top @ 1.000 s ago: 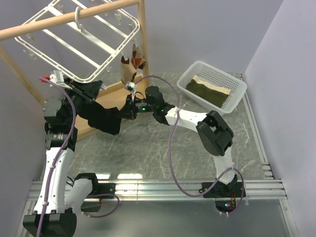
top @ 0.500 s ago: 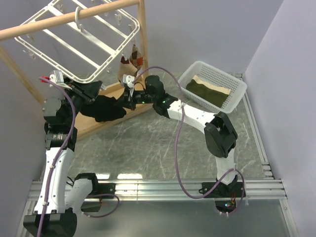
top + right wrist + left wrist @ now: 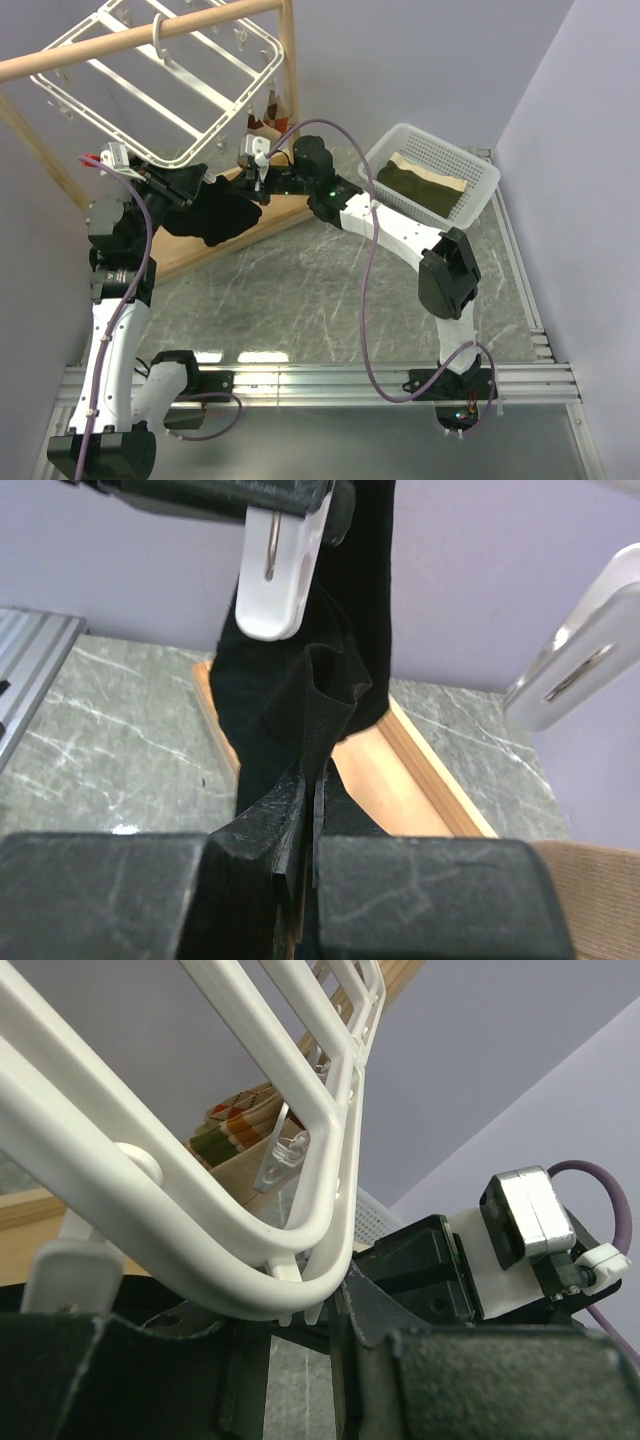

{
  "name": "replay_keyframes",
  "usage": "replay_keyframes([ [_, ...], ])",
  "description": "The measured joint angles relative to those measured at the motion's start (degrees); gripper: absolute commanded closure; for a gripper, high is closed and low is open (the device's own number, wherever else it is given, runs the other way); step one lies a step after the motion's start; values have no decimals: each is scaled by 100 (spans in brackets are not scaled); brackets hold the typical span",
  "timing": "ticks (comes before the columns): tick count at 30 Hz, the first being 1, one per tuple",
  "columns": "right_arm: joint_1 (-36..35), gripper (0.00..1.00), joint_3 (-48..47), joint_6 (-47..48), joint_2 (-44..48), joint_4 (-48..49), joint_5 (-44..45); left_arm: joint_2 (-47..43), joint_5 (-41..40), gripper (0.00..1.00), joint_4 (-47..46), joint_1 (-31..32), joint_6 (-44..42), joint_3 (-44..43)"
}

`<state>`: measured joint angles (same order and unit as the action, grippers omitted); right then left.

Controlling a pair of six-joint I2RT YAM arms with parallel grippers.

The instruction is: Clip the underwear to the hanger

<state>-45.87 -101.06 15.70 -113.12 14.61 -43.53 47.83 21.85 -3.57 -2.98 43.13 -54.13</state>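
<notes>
The underwear (image 3: 215, 215) is held up off the table, stretched between the two grippers just below the near corner of the hanger (image 3: 290, 1280). The right gripper (image 3: 262, 182) is closed on a bunched fold of the black fabric, which is seen pinched between its fingers (image 3: 250, 830) in the right wrist view. A white clip (image 3: 275, 570) hangs just beside the fabric. The left gripper (image 3: 190, 185) is positioned at the hanger corner; its jaws grip something, but what cannot be told.
</notes>
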Motion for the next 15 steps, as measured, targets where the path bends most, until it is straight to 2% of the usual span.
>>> replay_keyframes([
  [15, -125, 100, -140, 280, -61, -361, -7, 2, 37, 100, 0, -7, 2, 0],
])
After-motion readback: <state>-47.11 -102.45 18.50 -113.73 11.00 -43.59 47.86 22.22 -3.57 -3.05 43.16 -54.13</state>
